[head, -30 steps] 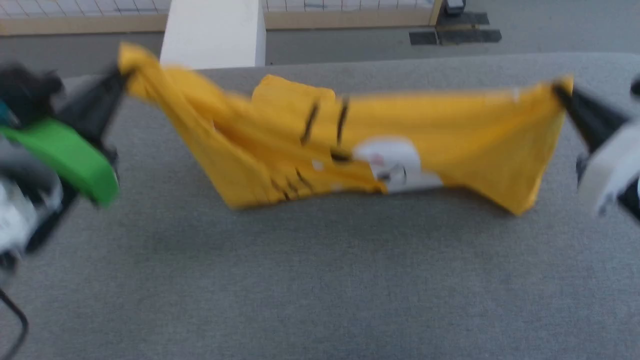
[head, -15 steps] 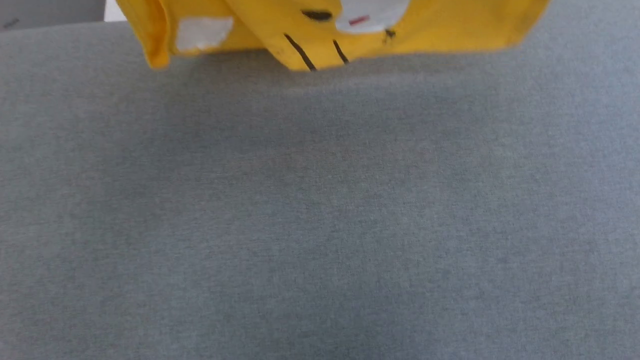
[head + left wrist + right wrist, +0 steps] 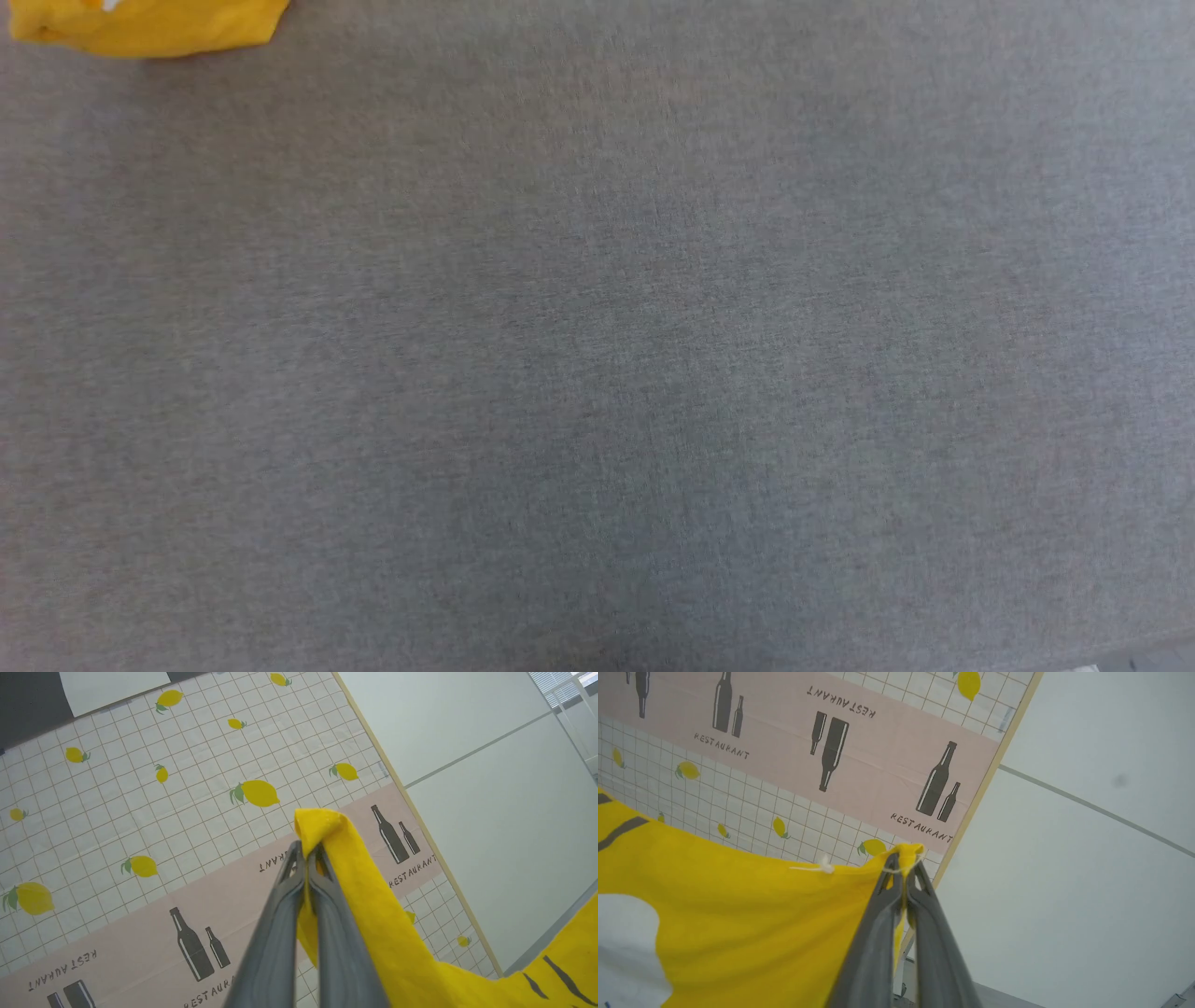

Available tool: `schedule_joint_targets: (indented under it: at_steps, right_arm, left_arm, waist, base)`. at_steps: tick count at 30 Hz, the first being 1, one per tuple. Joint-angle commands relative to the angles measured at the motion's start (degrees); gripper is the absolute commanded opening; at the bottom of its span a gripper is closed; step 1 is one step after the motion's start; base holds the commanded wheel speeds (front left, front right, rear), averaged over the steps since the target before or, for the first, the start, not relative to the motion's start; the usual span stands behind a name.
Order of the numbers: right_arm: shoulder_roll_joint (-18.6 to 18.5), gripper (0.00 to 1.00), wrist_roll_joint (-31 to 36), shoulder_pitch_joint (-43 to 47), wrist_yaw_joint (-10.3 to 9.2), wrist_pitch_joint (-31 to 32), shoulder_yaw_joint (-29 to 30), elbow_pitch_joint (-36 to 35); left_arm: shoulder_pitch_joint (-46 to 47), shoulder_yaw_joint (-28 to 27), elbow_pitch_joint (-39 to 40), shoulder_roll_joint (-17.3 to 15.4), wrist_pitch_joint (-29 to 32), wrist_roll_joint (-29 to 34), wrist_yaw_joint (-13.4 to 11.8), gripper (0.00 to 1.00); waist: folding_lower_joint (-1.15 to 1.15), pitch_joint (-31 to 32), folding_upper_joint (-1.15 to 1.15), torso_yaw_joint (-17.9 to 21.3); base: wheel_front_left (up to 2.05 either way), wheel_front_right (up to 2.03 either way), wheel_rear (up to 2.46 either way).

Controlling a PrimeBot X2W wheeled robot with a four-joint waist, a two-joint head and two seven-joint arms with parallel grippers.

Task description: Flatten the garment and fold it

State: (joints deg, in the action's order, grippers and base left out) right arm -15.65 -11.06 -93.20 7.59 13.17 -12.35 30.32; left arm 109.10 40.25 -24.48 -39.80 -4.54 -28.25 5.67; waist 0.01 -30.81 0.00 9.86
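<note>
The garment (image 3: 369, 900) was clamped by one edge in the left pincer (image 3: 307, 854) and by another in the right pincer (image 3: 903, 865). Its corner was seen over the table (image 3: 597, 373).

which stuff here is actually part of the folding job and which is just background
Job: yellow T-shirt; left gripper and right gripper, both shut on it; grey table.
Just there: lemon-and-bottle print sheet; white wall panels.

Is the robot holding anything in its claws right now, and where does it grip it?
The yellow T-shirt, by both claws: the left claw pinches a bunched bit of its edge, the right claw another bit.
</note>
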Motion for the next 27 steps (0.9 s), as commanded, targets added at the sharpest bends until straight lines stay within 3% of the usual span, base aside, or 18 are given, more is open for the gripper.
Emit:
schedule_joint_targets:
  at_steps: [1,11,17,24,27]
  right_arm:
    - [0.5,0.0,0.6,-1.6,-0.1,-1.2,0.3,1.3]
    - [-0.1,0.0,4.0,-4.9,-0.1,-8.5,-0.8,9.4]
    - [-1.9,0.0,1.9,-3.7,-0.1,-11.8,-5.8,11.1]
    - [-9.6,0.0,-6.2,6.0,-0.1,-13.8,-14.8,2.6]
    - [-13.8,0.0,-10.2,13.6,-0.1,-13.0,-15.5,-4.5]
  left_arm:
    - [1.4,0.3,-0.7,0.5,-1.0,0.8,0.4,0.0]
    - [2.0,2.4,-3.7,-0.6,-7.5,-1.0,1.6,0.0]
    - [-3.0,6.1,-0.1,-2.4,-9.4,-7.7,1.8,0.0]
    - [-14.2,11.3,12.1,-9.0,-10.4,-16.1,1.8,0.0]
    - [-21.2,9.7,18.7,-11.6,-10.4,-18.5,1.8,0.0]
  waist:
    - [-0.01,-4.7,0.0,1.7]
    - [-0.01,-10.6,0.0,0.0]
    - [-0.01,-10.8,0.0,-1.7]
    - [-0.01,-6.7,0.0,-4.7]
    - [-0.01,-4.4,0.0,-5.7]
  base:
    - [0.0,0.0,0.0]
    - [0.0,0.0,0.0]
    - [0.0,0.0,0.0]
    - [0.0,0.0,0.0]
    - [0.0,0.0,0.0]
